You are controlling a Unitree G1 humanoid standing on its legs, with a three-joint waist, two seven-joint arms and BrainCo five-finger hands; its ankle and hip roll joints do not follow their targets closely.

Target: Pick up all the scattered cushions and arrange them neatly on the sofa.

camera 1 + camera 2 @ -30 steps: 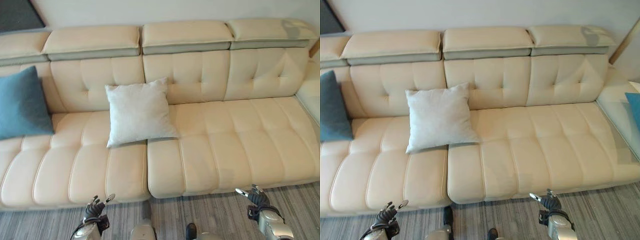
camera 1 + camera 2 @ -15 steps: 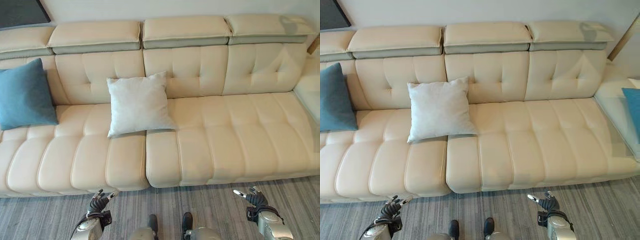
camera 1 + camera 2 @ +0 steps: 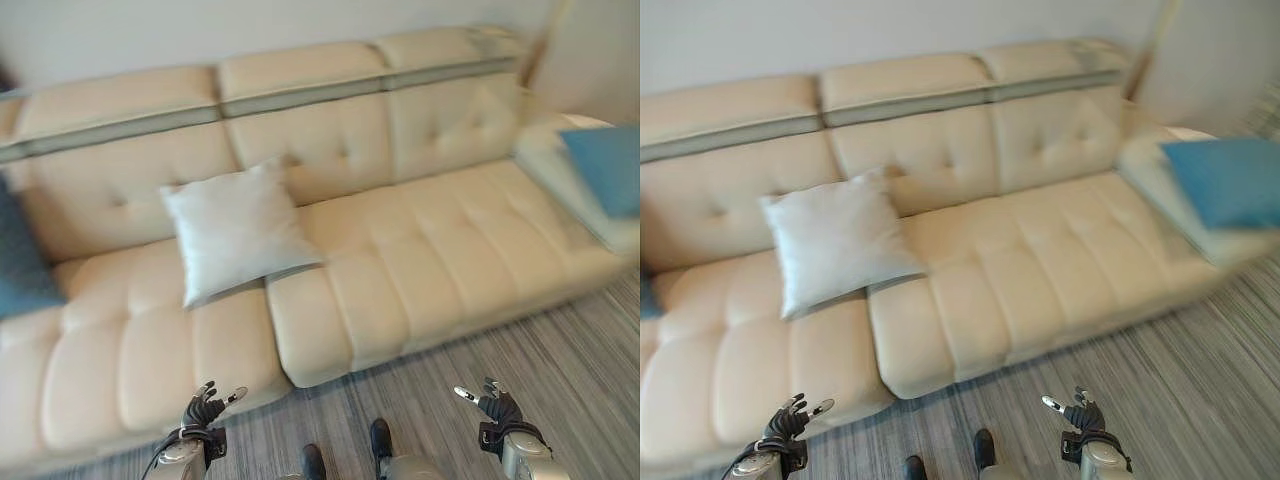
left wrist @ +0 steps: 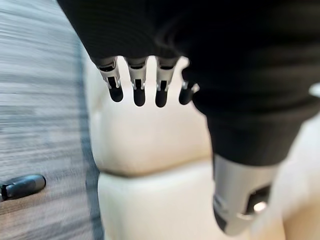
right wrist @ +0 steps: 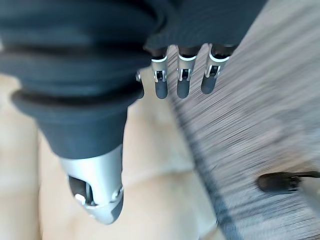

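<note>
Light: bright, even and soft across the sofa (image 3: 420, 260).
Shadows: faint one beneath the white cushion (image 3: 235, 230).
Blur: motion smear everywhere, heaviest on the blue cushion (image 3: 1225, 180) and the floor (image 3: 1200, 390).
Glare: none.

Grey striped floor (image 3: 560, 350) in front, pale wall (image 3: 790, 40) behind.

A long cream sofa (image 3: 420, 260) is set on a striped grey floor (image 3: 590, 370). A white cushion (image 3: 235, 230) is propped against its backrest, left of the middle. Blue cushions (two are seen) are laid at its ends: right (image 3: 1225, 180) and left (image 3: 18, 275).
</note>
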